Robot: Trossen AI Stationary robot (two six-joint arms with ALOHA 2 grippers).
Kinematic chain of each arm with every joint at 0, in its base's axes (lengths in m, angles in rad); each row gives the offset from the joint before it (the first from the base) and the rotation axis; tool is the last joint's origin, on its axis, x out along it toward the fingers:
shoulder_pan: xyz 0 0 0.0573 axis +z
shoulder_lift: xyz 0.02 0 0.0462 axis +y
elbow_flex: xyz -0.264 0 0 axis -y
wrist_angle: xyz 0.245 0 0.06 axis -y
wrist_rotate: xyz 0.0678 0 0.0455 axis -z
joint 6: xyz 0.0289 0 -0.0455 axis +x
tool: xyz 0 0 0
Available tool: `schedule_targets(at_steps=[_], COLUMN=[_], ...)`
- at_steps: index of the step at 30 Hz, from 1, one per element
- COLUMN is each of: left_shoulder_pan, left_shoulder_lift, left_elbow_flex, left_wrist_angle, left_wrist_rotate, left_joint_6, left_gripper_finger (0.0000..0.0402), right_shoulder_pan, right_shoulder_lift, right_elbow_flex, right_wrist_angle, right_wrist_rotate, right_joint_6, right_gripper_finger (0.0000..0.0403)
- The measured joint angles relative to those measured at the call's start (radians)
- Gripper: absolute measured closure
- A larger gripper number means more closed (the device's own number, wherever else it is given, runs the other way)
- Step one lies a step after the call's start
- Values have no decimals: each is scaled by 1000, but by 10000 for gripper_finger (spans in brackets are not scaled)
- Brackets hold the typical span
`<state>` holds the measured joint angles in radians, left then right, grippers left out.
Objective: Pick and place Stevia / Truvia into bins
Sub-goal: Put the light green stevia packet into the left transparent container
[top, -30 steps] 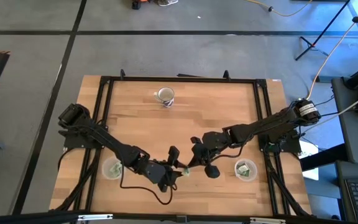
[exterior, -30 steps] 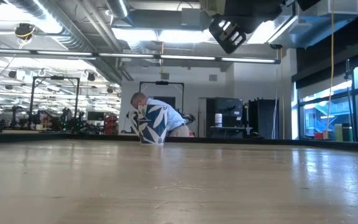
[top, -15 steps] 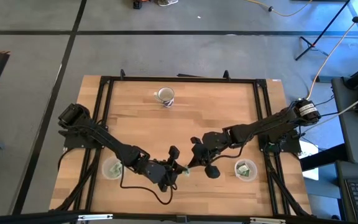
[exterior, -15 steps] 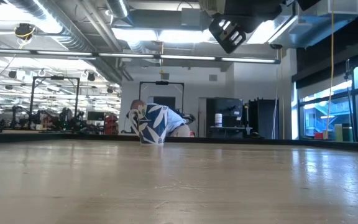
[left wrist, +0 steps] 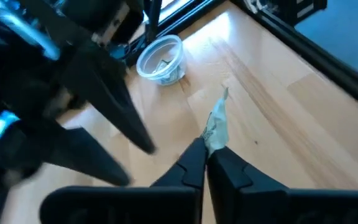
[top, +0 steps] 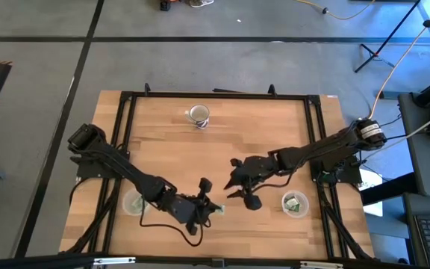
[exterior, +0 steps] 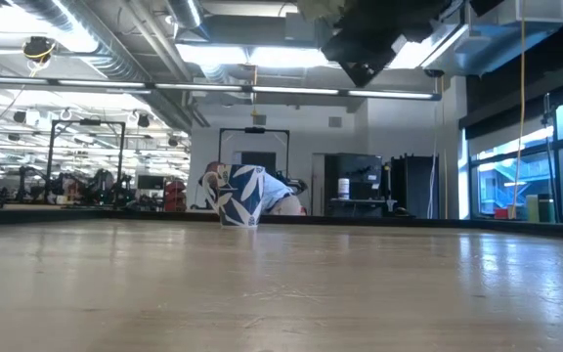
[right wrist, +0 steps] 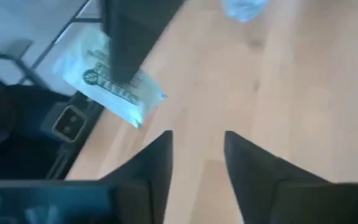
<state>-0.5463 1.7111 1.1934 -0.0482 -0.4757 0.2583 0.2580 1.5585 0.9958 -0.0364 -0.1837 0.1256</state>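
Observation:
A green-and-white Stevia packet (left wrist: pixel 216 124) (right wrist: pixel 107 84) hangs over the near middle of the table, with my left gripper (left wrist: pixel 205 154) (top: pixel 212 209) shut on it. My right gripper (right wrist: pixel 197 146) (top: pixel 234 181) stands open just to the packet's right; nothing is between its fingers. Its dark fingers (left wrist: pixel 114 118) also show in the left wrist view. One bin (top: pixel 295 203) (left wrist: pixel 161 58) stands near the right front with a packet inside. The other bin (top: pixel 134 202) stands near the left front. My left gripper pinches one end of the packet (left wrist: pixel 212 140) between its two fingertips. The fingers slant down toward the table's right side. The rest of the packet sticks out past the fingertips, clear of the table.
A white patterned mug (top: pixel 198 114) (exterior: pixel 238 196) stands at the far middle of the table. Black frame rails (top: pixel 122 134) run along the table's sides. A person bends over in the room behind the mug in the low view. Bare wood lies between the two arms and the mug.
The packet has passed from my right gripper to my left. My right gripper has opened, let go and drawn back a little toward the table's far right. My left gripper has shut on the packet and holds it clear of the table.

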Motion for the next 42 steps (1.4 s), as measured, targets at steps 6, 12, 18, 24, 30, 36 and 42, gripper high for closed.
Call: schedule_targets(at_steps=[6,12,18,24,30,36,42], left_shoulder_pan=[-48,-111,-181,-259,-344,-361,-330], left_shoulder_lift=[-82,-266,-416,-461,-423,-324,-230], left_elbow_flex=[0,0,1,1,1,1,0], left_wrist_angle=[-258,-518,-735,-1037,-1197,-1267,-1261], left_wrist_rotate=[-42,101,300,326,343,381,399], left_joint_6=[-312,-855,-1314,-1775,-2065,-2130,-2052], left_gripper_finger=[397,398,398,398,398,398,398], right_shoulder_pan=[-3,-6,-6,-6,-6,-6,-6], right_shoulder_lift=[-93,-141,-140,-136,-128,-113,-111], right_elbow_flex=[0,0,-2,-2,-4,-4,-4], right_wrist_angle=[-57,-128,-133,-133,-156,-154,-157], right_wrist_rotate=[78,95,146,190,191,191,192], right_joint_6=[-3,-34,-57,-59,-58,-59,-56], right_gripper_finger=[222,219,219,219,219,219,219])
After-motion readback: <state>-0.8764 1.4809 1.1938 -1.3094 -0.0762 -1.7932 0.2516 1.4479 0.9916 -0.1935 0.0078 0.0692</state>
